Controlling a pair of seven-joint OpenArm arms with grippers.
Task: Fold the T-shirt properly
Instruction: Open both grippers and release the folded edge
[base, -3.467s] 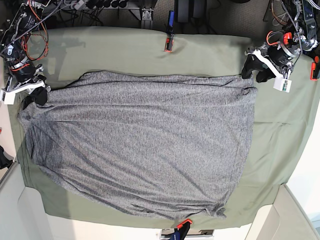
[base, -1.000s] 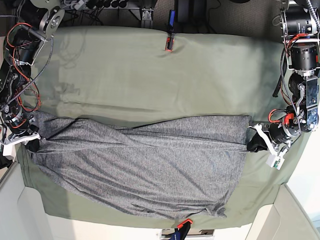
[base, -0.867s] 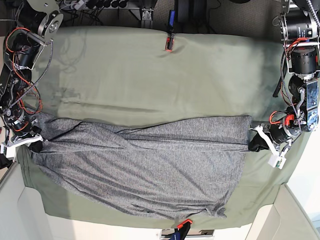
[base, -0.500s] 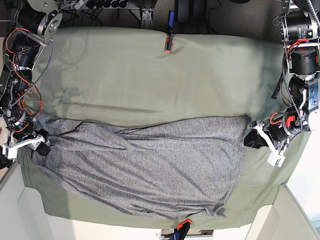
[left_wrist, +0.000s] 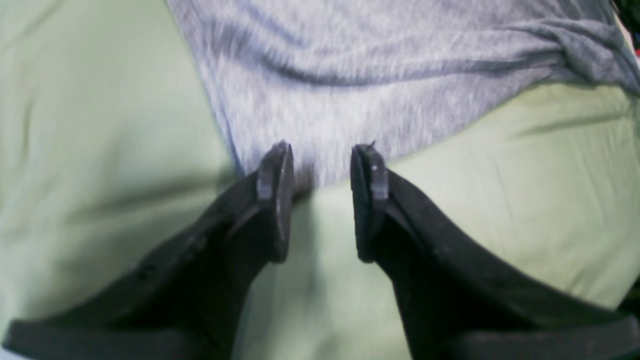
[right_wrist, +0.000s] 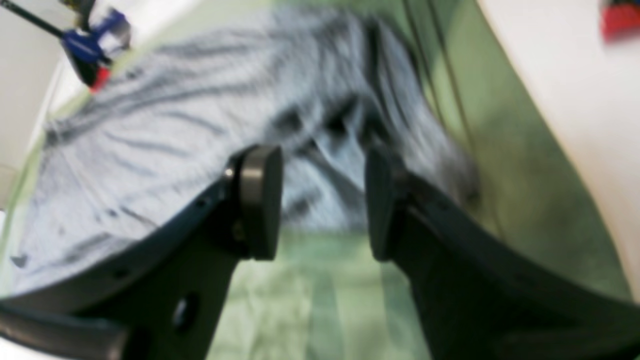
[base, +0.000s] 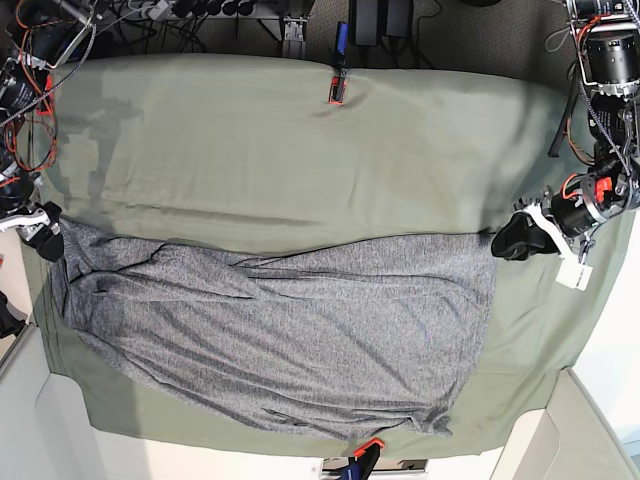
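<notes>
bench (base: 300, 130): olive cloth cover | T-shirt (base: 280, 330): folded over on the near half, whole only in base view | left gripper (left_wrist: 320, 165): jaws apart, empty at the shirt corner | right gripper (right_wrist: 320, 200): jaws apart, empty, blurred wrist view | orange clamp (base: 337, 90): far edge

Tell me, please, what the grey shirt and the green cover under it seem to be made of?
The T-shirt looks like a soft knit, probably cotton or a blend: mottled heather grey, matte, lying in loose folds and wrinkles. The green cloth looks like a smoother, thin woven fabric, plain olive and matte, with only shallow creases; an orange clamp holds its far edge. The exact fibre of either cannot be told.
</notes>
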